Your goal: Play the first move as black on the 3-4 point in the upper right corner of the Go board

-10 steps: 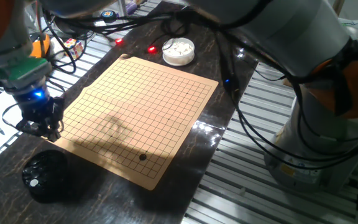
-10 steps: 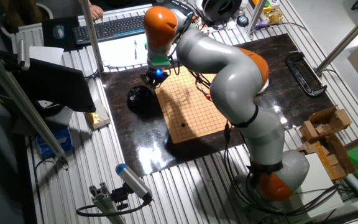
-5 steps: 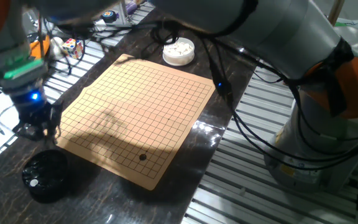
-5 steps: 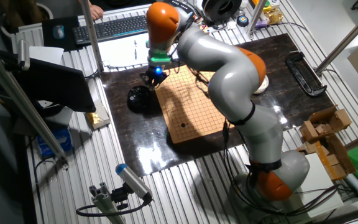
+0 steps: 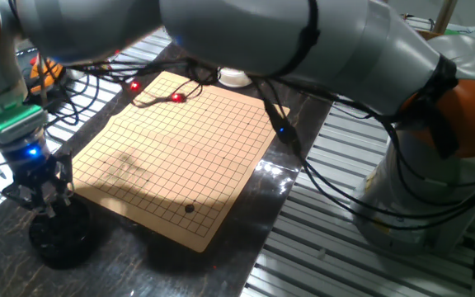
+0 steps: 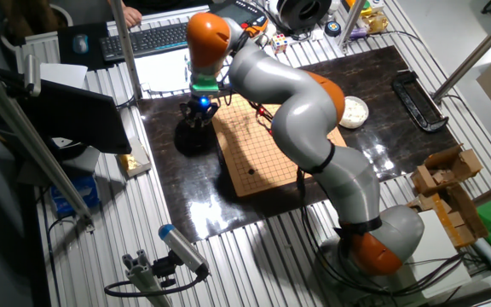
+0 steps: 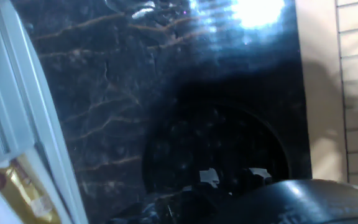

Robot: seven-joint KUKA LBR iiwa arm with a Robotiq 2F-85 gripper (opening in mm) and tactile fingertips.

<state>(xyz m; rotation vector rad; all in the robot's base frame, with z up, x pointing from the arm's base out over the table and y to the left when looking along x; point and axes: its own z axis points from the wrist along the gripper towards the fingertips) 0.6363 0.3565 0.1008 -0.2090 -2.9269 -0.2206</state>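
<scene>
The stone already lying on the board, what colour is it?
Black stone, glossy, seen best in one fixed view.

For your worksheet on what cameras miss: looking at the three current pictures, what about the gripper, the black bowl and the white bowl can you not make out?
- Gripper: open or shut unclear; small in both fixed views, dark blur in hand view.
- Black bowl: individual stones unreadable; hand view dark and blurred.
- White bowl: mostly hidden behind the arm in one fixed view.

Matt wooden Go board point(image 5: 171, 157); glossy veined dark table point(image 7: 135, 93); glossy black stone point(image 5: 190, 209)
</scene>
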